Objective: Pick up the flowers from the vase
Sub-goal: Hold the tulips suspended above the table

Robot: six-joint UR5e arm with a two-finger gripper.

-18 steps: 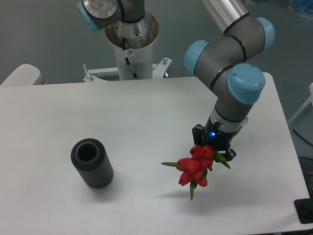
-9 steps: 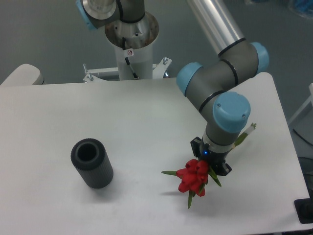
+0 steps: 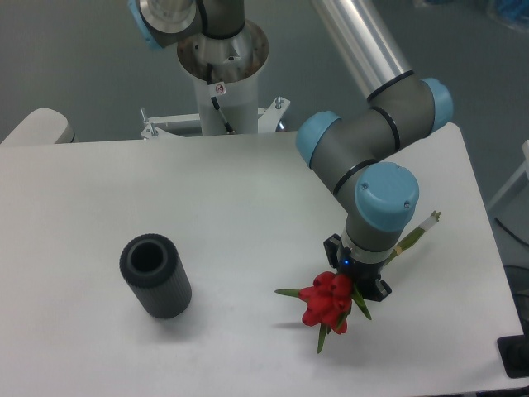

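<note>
The flowers, a bunch of red tulip buds with green leaves, lie low over the table at the front right. Their pale stems stick out to the upper right behind the wrist. My gripper is shut on the flowers just behind the buds; its fingers are mostly hidden by the wrist and the blooms. The vase, a dark ribbed cylinder, stands upright and empty at the front left, well apart from the gripper.
The arm's base column rises at the back centre of the white table. The table's right edge runs close to the stems. A pale rounded object sits beyond the back left corner.
The gripper with the flowers has sunk lower toward the table and shifted slightly left. The stems now show behind the wrist. The vase has not moved.
</note>
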